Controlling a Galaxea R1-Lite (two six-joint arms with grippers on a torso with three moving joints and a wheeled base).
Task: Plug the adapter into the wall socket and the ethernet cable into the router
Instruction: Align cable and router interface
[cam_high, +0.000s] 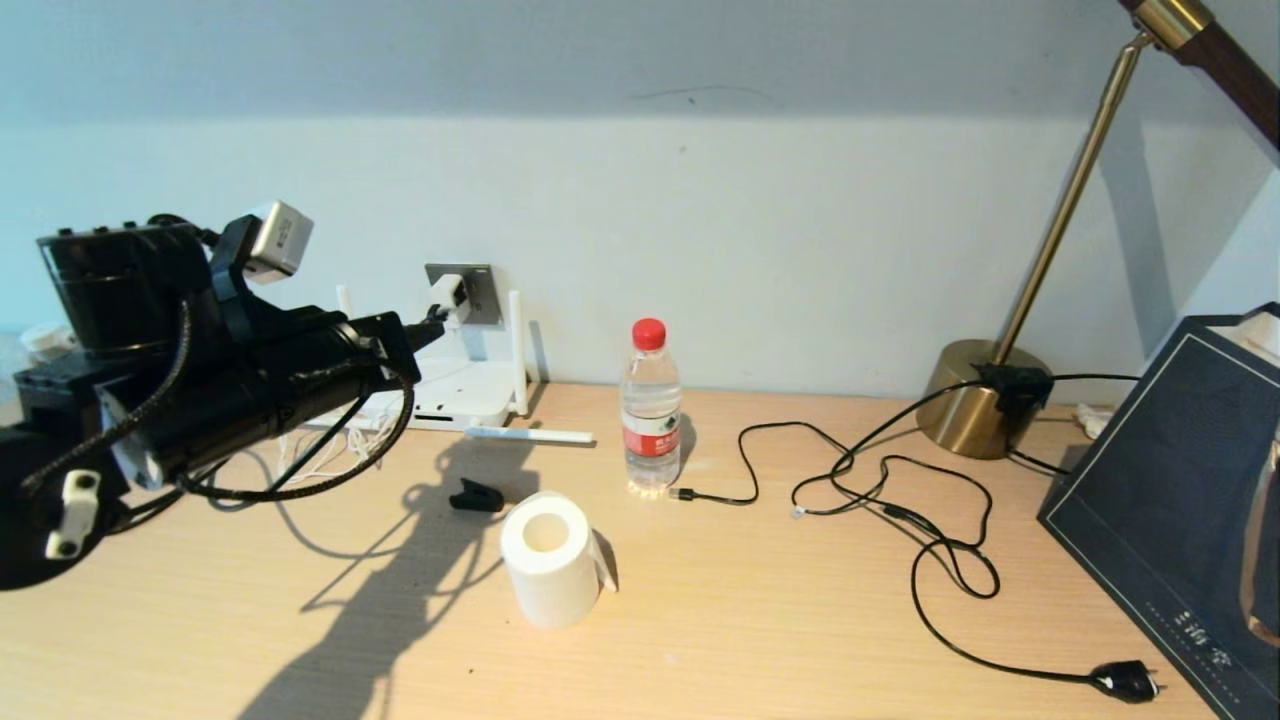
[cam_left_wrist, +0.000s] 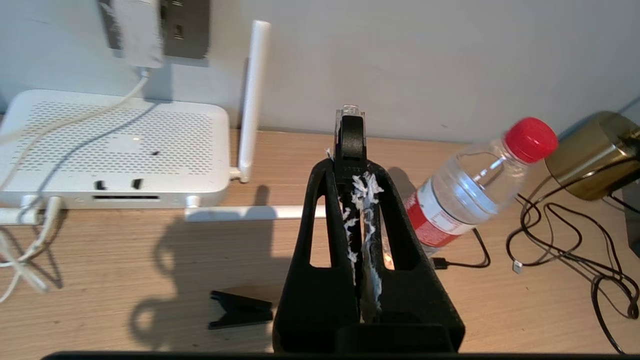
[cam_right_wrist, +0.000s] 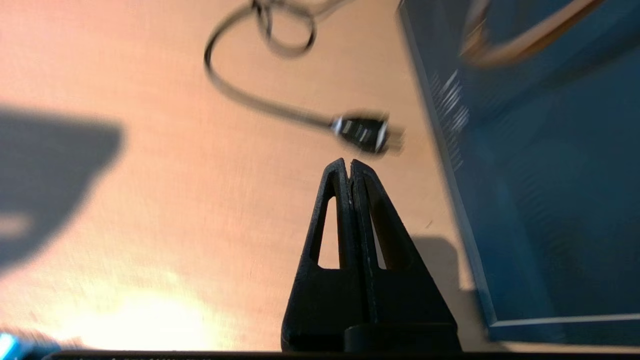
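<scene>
The white adapter (cam_high: 446, 293) sits in the grey wall socket (cam_high: 474, 291), its thin white cord running down over the router (cam_high: 455, 393). In the left wrist view the adapter (cam_left_wrist: 139, 31) covers part of the socket (cam_left_wrist: 186, 26), and the router (cam_left_wrist: 114, 146) shows dark ports along its near edge. My left gripper (cam_left_wrist: 354, 167) is shut on the ethernet cable's connector (cam_left_wrist: 350, 127), whose clear tip points at the wall, to the right of the router. The thick black cable (cam_high: 300, 488) looping under the left arm is the arm's own. My right gripper (cam_right_wrist: 350, 162) is shut and holds nothing, low over the table.
A water bottle (cam_high: 651, 410), a white paper roll (cam_high: 550, 560) and a small black clip (cam_high: 476, 495) stand mid-table. One router antenna (cam_high: 530, 434) lies flat. A thin black cord ends in a black plug (cam_high: 1125, 680). A brass lamp base (cam_high: 985, 400) and dark blue box (cam_high: 1180, 500) are at right.
</scene>
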